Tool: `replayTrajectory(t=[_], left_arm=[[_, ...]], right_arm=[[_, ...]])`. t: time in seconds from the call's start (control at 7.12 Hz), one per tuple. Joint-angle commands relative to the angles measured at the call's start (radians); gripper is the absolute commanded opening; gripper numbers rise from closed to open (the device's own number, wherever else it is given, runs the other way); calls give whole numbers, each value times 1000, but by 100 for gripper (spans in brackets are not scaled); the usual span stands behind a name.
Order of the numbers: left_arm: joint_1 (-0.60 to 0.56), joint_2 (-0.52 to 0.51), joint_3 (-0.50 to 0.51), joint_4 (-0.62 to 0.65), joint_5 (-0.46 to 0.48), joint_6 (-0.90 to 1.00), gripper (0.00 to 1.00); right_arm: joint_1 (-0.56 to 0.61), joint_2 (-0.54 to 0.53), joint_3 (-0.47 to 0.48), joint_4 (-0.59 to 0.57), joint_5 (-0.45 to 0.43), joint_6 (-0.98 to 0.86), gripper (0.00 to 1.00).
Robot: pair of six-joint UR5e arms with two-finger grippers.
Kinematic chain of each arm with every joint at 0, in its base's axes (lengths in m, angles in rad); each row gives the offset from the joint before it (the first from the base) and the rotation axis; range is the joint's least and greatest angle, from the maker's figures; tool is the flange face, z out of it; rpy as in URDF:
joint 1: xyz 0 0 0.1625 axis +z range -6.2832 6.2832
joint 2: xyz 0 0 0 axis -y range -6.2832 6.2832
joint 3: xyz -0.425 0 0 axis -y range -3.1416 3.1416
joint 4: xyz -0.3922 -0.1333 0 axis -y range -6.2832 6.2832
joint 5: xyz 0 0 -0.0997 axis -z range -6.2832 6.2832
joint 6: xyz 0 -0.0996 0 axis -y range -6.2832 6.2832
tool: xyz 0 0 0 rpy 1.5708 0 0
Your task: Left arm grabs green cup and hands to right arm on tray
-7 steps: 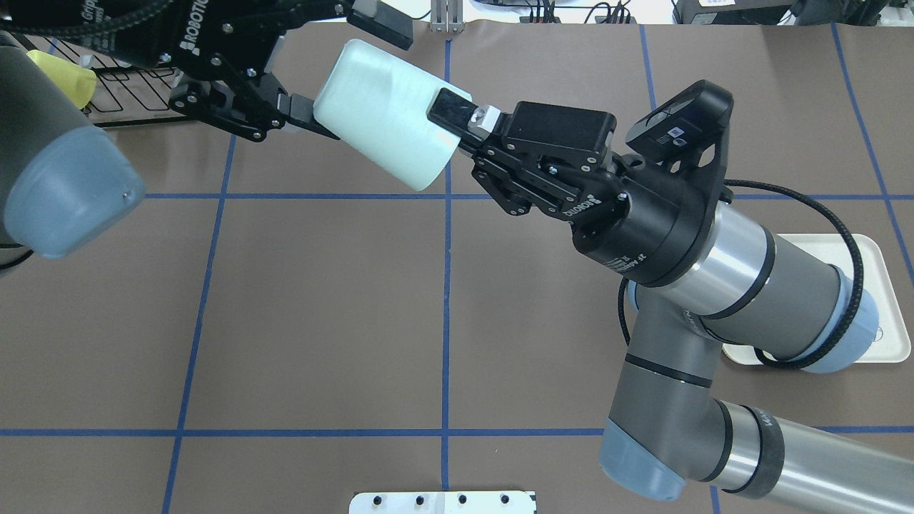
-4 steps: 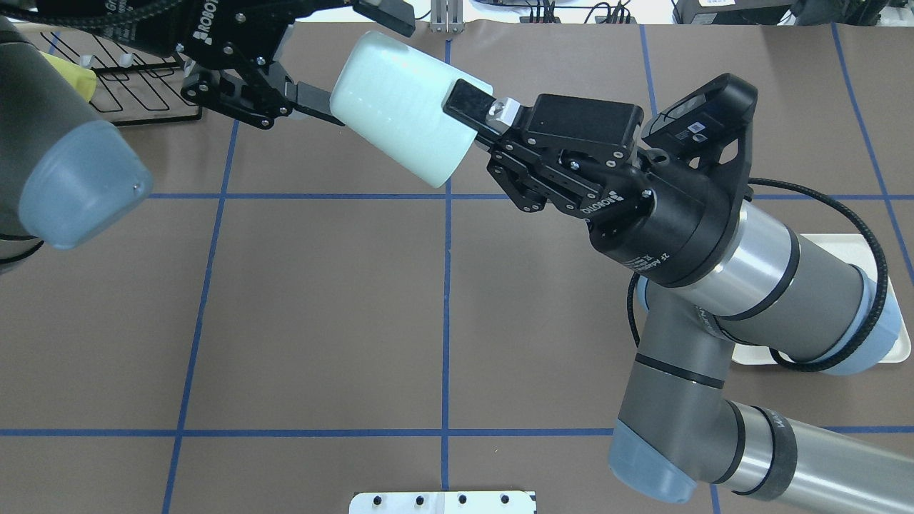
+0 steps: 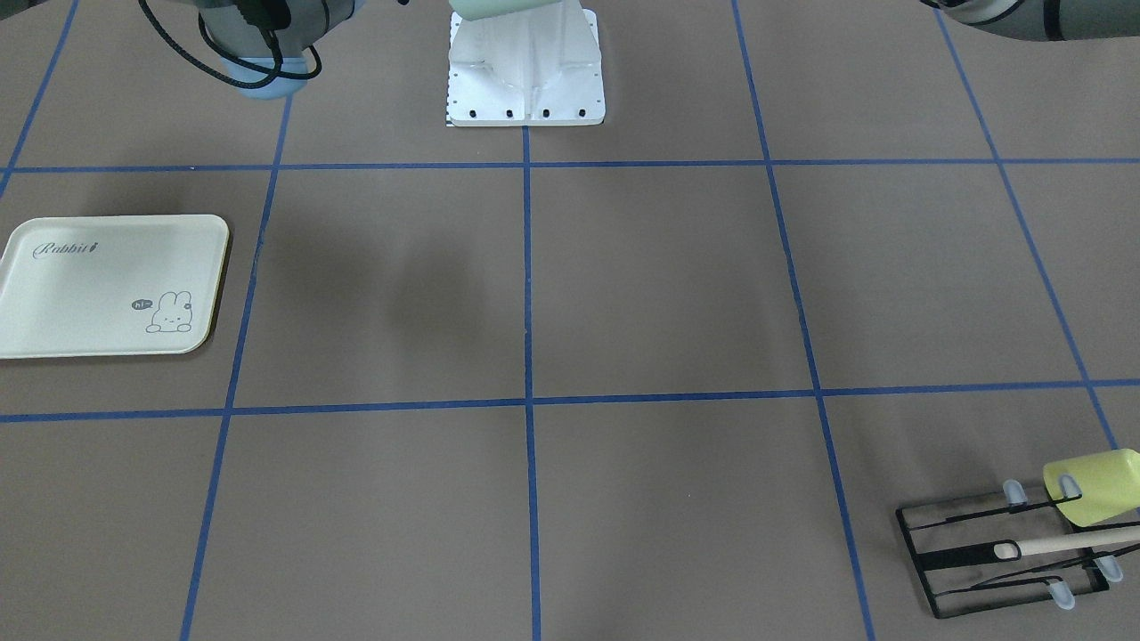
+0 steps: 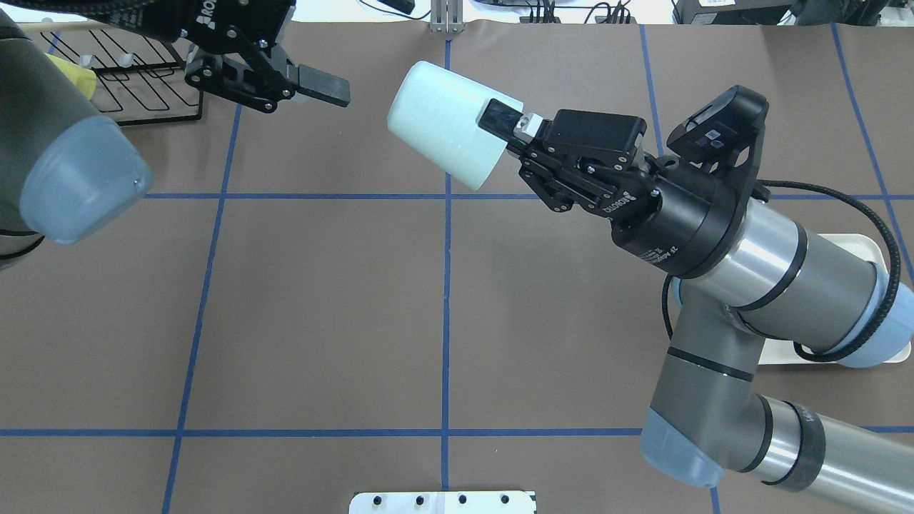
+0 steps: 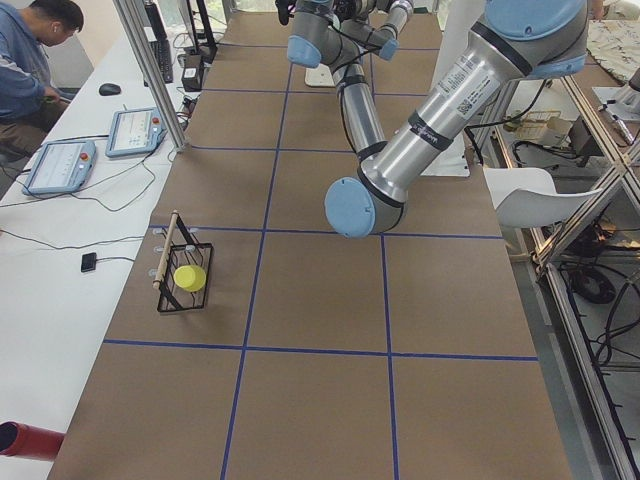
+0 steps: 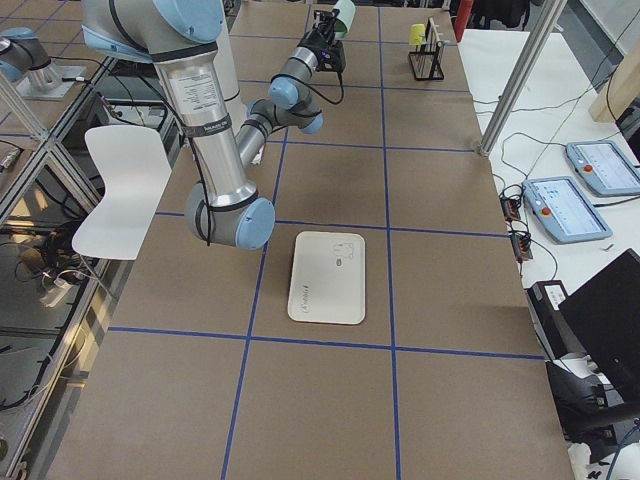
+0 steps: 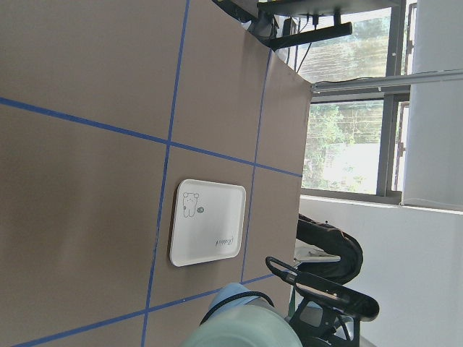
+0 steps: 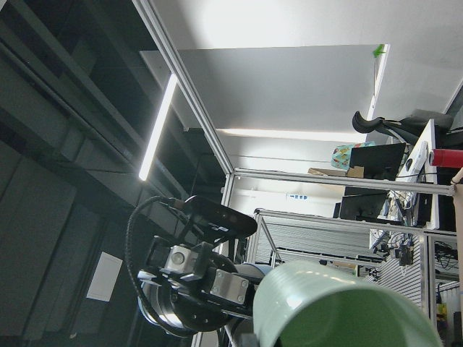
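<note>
The pale green cup (image 4: 443, 128) hangs tilted above the table's far middle, with my right gripper (image 4: 498, 127) shut on its rim. It also shows as the cup (image 3: 485, 7) at the front-facing view's top edge, and as the cup (image 8: 340, 307) filling the right wrist view's lower corner. My left gripper (image 4: 359, 46) stands open a short way to the cup's left, touching nothing. The cream tray (image 3: 107, 285) lies bare on my right side. From overhead, my right arm hides most of the tray (image 4: 870, 248).
A black wire rack (image 3: 997, 556) with a yellow-green cup (image 3: 1100, 485) and a wooden stick sits at the far left of the table. The white base plate (image 4: 443, 502) is at the near edge. A person (image 5: 40, 50) sits beyond the side bench.
My left gripper stayed open and hardly moved. My right gripper, holding the cup, carried it to the right.
</note>
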Motion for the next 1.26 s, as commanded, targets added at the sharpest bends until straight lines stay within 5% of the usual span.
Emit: replayTrajectory(t=[0.0, 0.14, 0.56, 0.84, 1.12], left_arm=[[0, 8, 10, -2, 15, 1, 100], [1, 8, 13, -2, 27, 0, 100], [4, 22, 14, -3, 32, 1, 100], [1, 40, 23, 11, 35, 64, 100], [-43, 167, 25, 12, 35, 253, 100]], right_arm=[[65, -20, 1, -221, 18, -4, 0], [135, -20, 2, -392, 114, -5, 0], [469, -17, 4, -840, 617, -135, 0], [612, -40, 10, -1089, 753, -372, 0], [677, -104, 17, -1287, 773, -660, 0]])
